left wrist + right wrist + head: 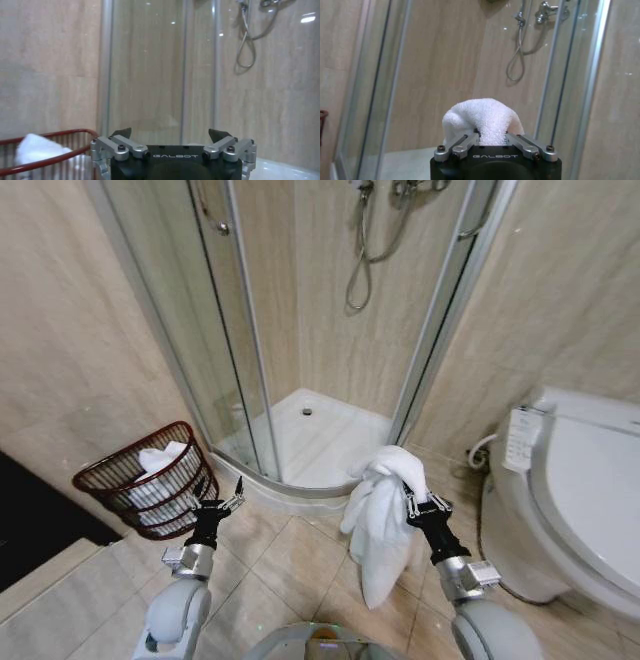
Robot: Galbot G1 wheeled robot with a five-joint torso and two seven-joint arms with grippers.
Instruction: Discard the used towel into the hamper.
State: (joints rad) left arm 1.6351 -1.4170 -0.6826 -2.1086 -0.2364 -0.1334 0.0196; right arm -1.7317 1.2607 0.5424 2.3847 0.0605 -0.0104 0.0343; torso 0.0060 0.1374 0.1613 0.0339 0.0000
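Towel (378, 525), white terry cloth, clamped in right claw (412, 502); bunched top standing above the fingers, long tail hanging down toward the tiled floor (290, 565). Located right of centre, near the curved threshold of the shower tray (318, 430), just left of the toilet (580, 500). Same grip confirmed in right wrist view: towel (482, 122) pinched between both fingers of right claw (492, 139), folds bulging up and over them.

Hamper (150, 480), dark reddish-brown ribbed basket, standing on the floor at far left against the beige wall, tilted slightly, just left of the glass shower door (215, 330). Already containing white cloth (158, 462). Well apart from the held towel.

Left claw (226, 502) raised on its arm, fingers spread apart, holding nothing, positioned just right of the hamper. Left wrist view: left claw (170, 134) with both dark fingertips separated, hamper rim (55, 135) and white cloth (42, 148) directly beside it.

Shower hose (362, 250) hanging on the far wall inside the enclosure. Control panel (520, 438) mounted on the left side of the toilet, lid closed.
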